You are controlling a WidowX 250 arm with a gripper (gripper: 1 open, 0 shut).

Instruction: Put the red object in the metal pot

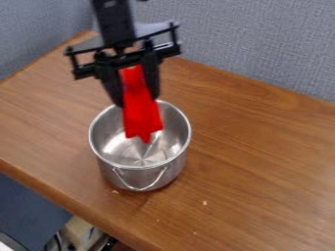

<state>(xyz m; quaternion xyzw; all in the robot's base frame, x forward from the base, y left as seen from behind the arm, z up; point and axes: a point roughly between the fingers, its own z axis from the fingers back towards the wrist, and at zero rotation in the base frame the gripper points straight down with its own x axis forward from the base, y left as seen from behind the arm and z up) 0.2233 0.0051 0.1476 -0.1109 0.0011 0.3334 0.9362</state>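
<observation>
Gripper: the gripper [132,71] sits in the upper left of the frame, pointing steeply down, its fingers pinching the top end of the red bar.
Red bar: the bar [139,105] hangs from the grip, slightly tilted, its lower end dipping inside the rim of the pot; whether it touches the bottom I cannot tell.
Pot: the pot [120,169] stands upright at centre left on the table [262,167], mouth open, nothing else visible inside but reflections.
Stiffness: the bar keeps its straight shape while held by one end only, so it looks rigid, not soft.
Weight: probably light, since a pinch at one end carries it without visible sag; this is a guess from its look.
Surface: smooth and plain, likely a little slippery against the fingers; a pinch near the end gives it leverage to swing or slide.
Fragility: it seems sturdy enough to survive a short drop into the pot, though it may clatter on the metal.
Where to hold: the present hold at the upper end suits the job, as it keeps the fingers above the rim while the free end goes in first.
Fit: the bar looks about as long as the pot is wide, so it will likely settle leaning against the wall.
Pot handling: thin steel, probably light, and may shift if the bar knocks the rim.
</observation>
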